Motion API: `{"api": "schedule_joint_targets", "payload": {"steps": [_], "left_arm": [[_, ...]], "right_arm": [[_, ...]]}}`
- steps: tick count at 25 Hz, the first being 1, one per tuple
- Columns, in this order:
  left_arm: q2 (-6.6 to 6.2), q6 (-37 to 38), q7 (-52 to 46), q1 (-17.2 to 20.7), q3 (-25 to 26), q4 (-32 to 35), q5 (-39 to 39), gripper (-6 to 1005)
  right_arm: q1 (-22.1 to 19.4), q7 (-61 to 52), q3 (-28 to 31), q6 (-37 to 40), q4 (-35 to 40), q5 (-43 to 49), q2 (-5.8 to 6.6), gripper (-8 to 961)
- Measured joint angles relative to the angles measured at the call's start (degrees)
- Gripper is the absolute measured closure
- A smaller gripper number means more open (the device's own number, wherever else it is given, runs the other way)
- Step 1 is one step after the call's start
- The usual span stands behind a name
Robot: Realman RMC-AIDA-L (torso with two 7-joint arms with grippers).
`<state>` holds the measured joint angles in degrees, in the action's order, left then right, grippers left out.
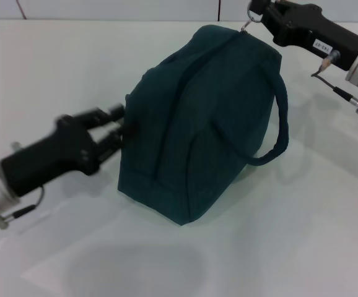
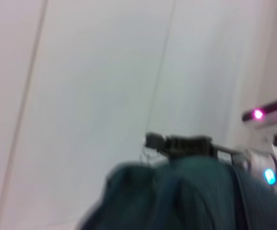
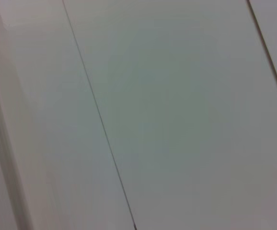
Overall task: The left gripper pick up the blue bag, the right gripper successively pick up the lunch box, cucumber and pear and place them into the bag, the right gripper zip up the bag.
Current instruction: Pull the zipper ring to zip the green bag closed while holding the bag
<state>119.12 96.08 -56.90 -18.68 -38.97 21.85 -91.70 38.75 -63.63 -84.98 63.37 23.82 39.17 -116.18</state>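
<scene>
The blue bag (image 1: 197, 124) stands on the white table, its zipper drawn along the top, one loop handle hanging off its right side. My left gripper (image 1: 118, 125) is at the bag's left end, its two fingers apart and blurred, their tips against the fabric. At the bag's far top corner my right gripper (image 1: 251, 15) is shut on the ring zipper pull (image 1: 247, 26). The left wrist view has the bag (image 2: 186, 201) low in the picture, with the right gripper (image 2: 150, 141) beyond its top. The lunch box, cucumber and pear are out of view.
The white table (image 1: 303, 235) runs all round the bag. The right wrist view holds only the white surface (image 3: 177, 120) with thin seam lines.
</scene>
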Motion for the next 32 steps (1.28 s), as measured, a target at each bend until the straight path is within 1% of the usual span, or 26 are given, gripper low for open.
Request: {"api": "schedule_joint_targets", "payload": {"steps": [3,5,8,10,11,12,16,19,22,24,25,28,32], "left_arm": [[0.15,2.54,0.01,1.84,0.55,1.31,5.07,757],[0.14,3.31,-3.42,2.24,0.48,3.99,5.89,699],[0.13,3.32,-13.42,1.61,0.08,12.68,3.19,611],[0.34,3.15,-21.95,0.23,-0.42,21.10,0.14,553],[0.41,3.02,-25.11,-0.33,-0.88,24.15,-0.77,524],[0.41,2.70,-29.91,-1.32,-1.79,28.21,-1.81,475],[0.34,-0.91,-48.01,-5.97,-7.29,42.97,-8.91,279],[0.36,-1.94,-61.48,-10.42,-12.22,53.59,-16.05,202],[0.30,-2.67,-75.90,-14.85,-19.23,63.78,-24.15,125],[0.35,-3.34,-82.77,-16.81,-23.06,68.44,-28.89,126],[0.34,-3.67,-87.22,-18.23,-25.78,70.69,-32.04,127],[0.36,-3.97,-93.38,-20.87,-31.05,72.45,-37.30,129],[0.41,-5.67,-97.36,-21.80,-36.34,72.06,-43.04,132]], "right_arm": [[0.21,0.00,-0.01,0.00,0.00,-0.47,0.00,902],[0.20,0.01,-0.01,0.07,0.00,-0.83,0.00,902],[0.04,0.02,-0.01,0.12,-0.07,-1.23,0.01,901],[-0.01,0.02,-0.01,-0.01,-0.14,-1.27,-0.02,901],[-0.08,0.02,-0.01,-0.01,-0.15,-1.28,-0.04,900],[-0.13,0.02,-0.01,0.03,-0.15,-1.29,-0.05,900],[-0.45,-0.01,-0.01,0.14,-0.20,-1.46,-0.04,899],[-0.50,-0.01,-0.01,0.05,-0.27,-1.48,-0.03,899],[-0.42,-0.03,-0.01,-0.06,-0.44,-1.48,-0.02,898],[-0.18,-0.01,-0.01,-0.10,-0.64,-1.51,-0.01,898],[-0.10,0.01,-0.01,-0.13,-0.71,-1.53,-0.01,898],[-0.04,0.08,-0.01,-0.19,-0.75,-1.56,-0.01,897],[-0.01,0.14,-0.08,-0.22,-0.75,-1.56,-0.01,896]]}}
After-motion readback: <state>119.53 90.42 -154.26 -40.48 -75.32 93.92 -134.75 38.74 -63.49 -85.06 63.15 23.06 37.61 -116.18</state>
